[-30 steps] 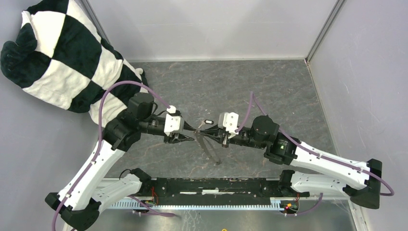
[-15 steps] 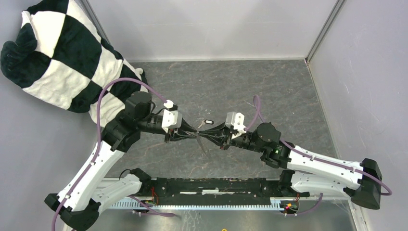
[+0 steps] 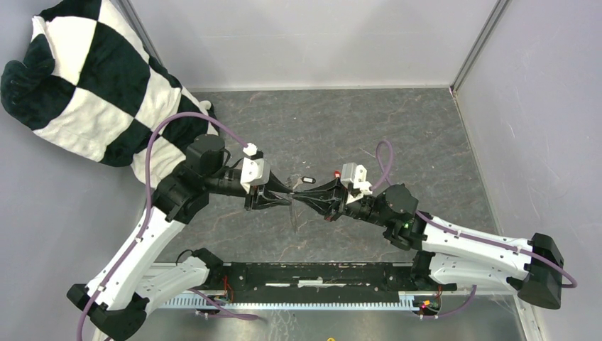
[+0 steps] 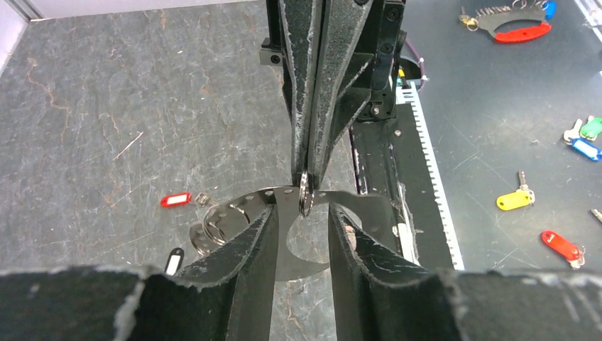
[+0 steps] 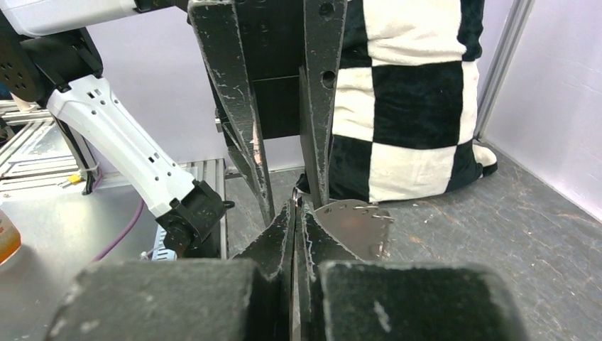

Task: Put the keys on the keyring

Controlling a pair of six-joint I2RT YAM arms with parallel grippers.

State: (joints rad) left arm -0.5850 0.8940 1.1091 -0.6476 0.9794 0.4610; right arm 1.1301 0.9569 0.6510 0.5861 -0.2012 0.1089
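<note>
Where the arms meet tip to tip, the left gripper (image 3: 287, 199) is held with fingers apart, astride the keyring (image 4: 227, 220), whose long axis runs crosswise to both grippers. Its rim is pinched by the closed right gripper (image 3: 298, 199). The keys (image 4: 175, 200) lie on the table (image 3: 426, 142) nearby.

Silvery keyring (image 4: 234, 220) at black left gripper (image 4: 303, 212). Red key tag (image 4: 175, 200) and black tag (image 4: 172, 260) with white label to its right. Grey veined table (image 4: 106, 92). Black-white checkered cloth (image 3: 85, 78).
</note>
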